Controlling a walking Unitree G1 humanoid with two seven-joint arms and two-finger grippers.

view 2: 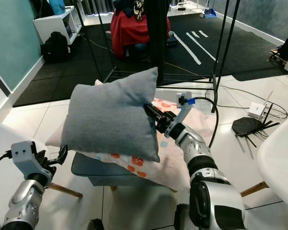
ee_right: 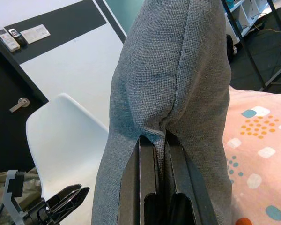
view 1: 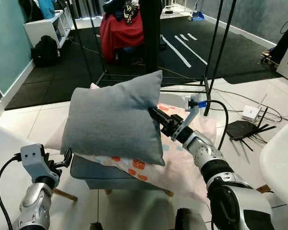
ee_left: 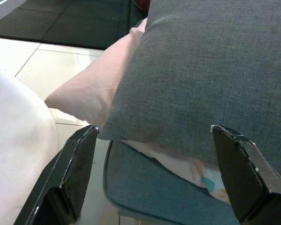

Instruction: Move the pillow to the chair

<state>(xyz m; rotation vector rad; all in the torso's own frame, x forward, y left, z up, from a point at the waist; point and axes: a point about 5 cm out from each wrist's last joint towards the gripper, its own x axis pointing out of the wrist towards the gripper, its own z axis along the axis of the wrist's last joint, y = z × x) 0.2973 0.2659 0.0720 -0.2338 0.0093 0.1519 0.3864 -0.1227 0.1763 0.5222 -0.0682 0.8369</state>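
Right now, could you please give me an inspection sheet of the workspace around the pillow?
Surface: blue-grey stool seat on white tile floor.
Job's things: grey pillow, tilted up on edge over a pink patterned pillow; white chair near the robot's left side.
Clutter: black backpack, red cloth-covered seat, white router, black router.
Grippers: right gripper pinches the grey pillow's edge seam; left gripper is open, low beside the stool, facing the pillow's corner.
Cables: black cable looping off the right wrist; wires on the floor by the routers.
Surroundings: black frame poles, dark mat, teal wall.
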